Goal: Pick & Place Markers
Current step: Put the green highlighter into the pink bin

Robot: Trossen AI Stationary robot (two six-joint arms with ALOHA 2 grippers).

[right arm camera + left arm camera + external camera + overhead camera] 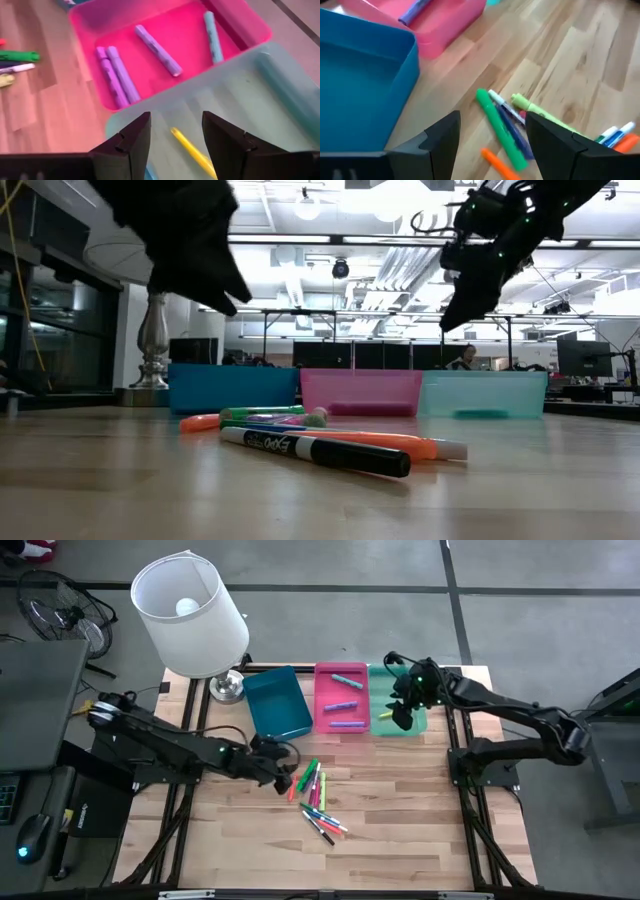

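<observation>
Hovering open over the green tray (432, 722), right end effector (403, 712) points down.

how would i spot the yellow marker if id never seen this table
Find the three trays in a row at the table's far edge: blue, pink tray, then the green tray on the right, under the open right gripper. The yellow marker lies alone on that tray's floor. Every marker in the pink tray beside it is purple or teal.

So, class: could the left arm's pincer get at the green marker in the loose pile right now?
Probably yes. The left pincer hangs open just above the green marker, which lies on top at the pile's edge; the blue tray stands clear beside it.
</observation>
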